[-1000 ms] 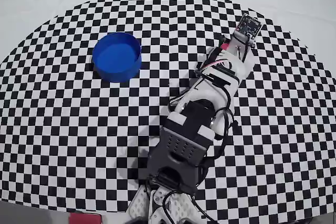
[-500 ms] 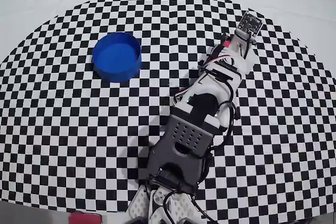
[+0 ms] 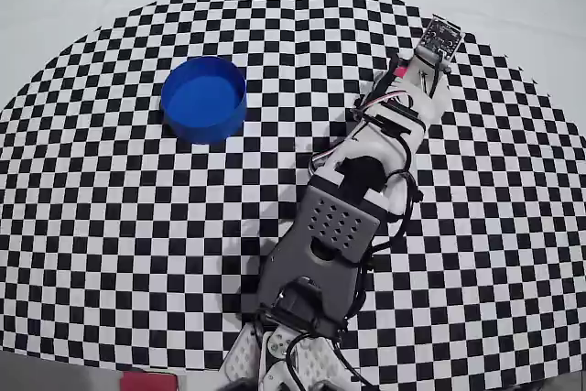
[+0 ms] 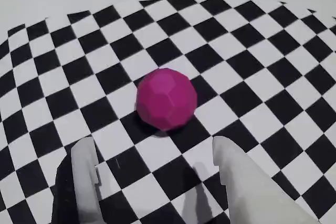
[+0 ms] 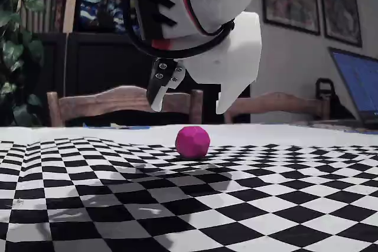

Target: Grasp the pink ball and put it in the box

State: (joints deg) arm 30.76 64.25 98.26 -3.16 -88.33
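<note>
Sitting on the left part of the checkered cloth (image 3: 119, 217) in the overhead view, the box (image 3: 203, 98) is a round blue tub, and I see only its blue floor inside. To the right of it, well apart, the arm (image 3: 362, 180) reaches toward the far right edge of the pattern and covers the ball from above. In the fixed view the pink ball (image 5: 192, 141) rests on the desk (image 5: 331, 133), and the pincer (image 5: 192, 105) hangs above it with its two fingers apart, not touching it. In the wrist view the pink ball (image 4: 166, 98) lies just beyond the open fingertips (image 4: 84, 153), between their lines.
</note>
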